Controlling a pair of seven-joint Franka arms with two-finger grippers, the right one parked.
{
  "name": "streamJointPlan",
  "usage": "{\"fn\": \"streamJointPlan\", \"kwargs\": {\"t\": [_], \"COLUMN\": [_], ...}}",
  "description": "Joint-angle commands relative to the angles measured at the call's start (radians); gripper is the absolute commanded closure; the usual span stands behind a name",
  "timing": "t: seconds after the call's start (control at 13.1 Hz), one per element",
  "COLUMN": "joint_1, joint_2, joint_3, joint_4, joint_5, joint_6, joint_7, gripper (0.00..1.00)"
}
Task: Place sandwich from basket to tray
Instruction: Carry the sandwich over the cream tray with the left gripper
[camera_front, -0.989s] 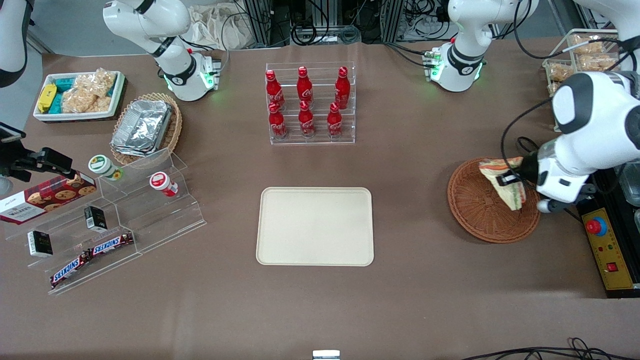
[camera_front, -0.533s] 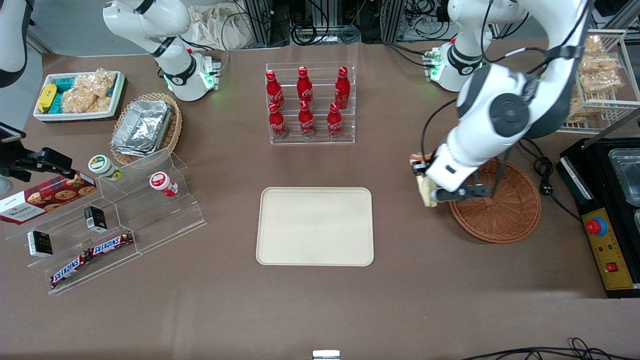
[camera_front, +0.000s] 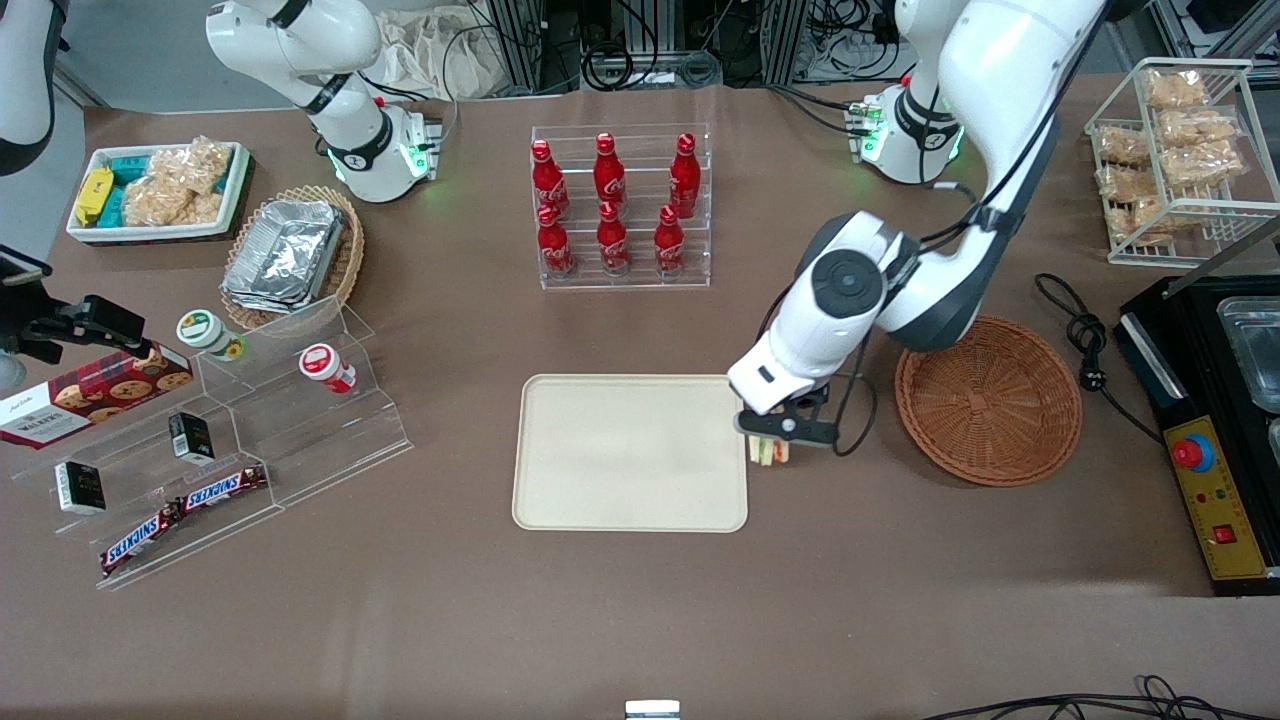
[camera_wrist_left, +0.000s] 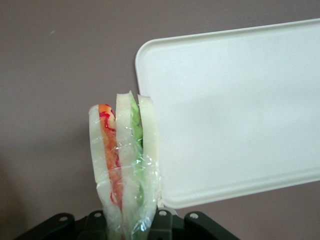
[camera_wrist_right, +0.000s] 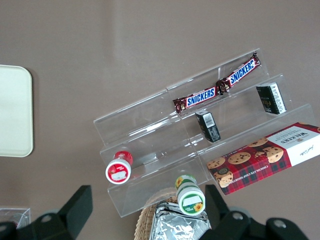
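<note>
A white robot arm's black two-finger gripper (camera_front: 768, 440) hangs over the tray's edge on the working arm's side, between the tray and the basket. It is clenched on the clear-wrapped triangular sandwich (camera_front: 768, 452) of white bread with orange, red and green filling; the wrist view shows the sandwich (camera_wrist_left: 125, 165) pinched between the fingers (camera_wrist_left: 161, 220), standing on edge just beside the tray's rounded corner, above the brown table (camera_front: 640, 620).

Half a second ago the gripper held the sandwich at the basket's rim; one second ago it was over the basket. Now it has travelled toward the flat rectangular cream-beige tray (camera_front: 560, 500), and the round reddish-brown woven wicker basket (camera_front: 988, 402) holds nothing. The tray (camera_wrist_left: 240, 115) bears nothing.

Readable writing: two brown bars marked "SNICKERS" (camera_front: 182, 508) on the clear acrylic stepped shelf (camera_front: 330, 440), also seen in the parked wrist view (camera_wrist_right: 217, 89). A red tartan cookie box (camera_wrist_right: 265, 156) reads "WALKERS". Six red bottles (camera_front: 612, 205) with white Coca-Cola script stand in a clear rack, farther from the front camera than the tray.
</note>
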Motion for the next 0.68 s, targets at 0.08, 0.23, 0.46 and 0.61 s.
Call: {"fn": "streamJointPlan", "kwargs": {"t": [0.08, 0.23, 0.46, 0.61], "joint_1": [-0.05, -0.082, -0.084, -0.085], "joint_2": [0.183, 0.2, 0.256, 0.286], "joint_3": [0.003, 0.011, 0.011, 0.011], "joint_4": [0.182, 0.176, 0.182, 0.182], "joint_5": [0.059, 0.065, 0.149, 0.164], "joint_6": [0.023, 0.082, 0.088, 0.096], "joint_7": [-0.117, -0.117, -0.117, -0.121], "gripper": [1.0, 1.0, 0.64, 0.08]}}
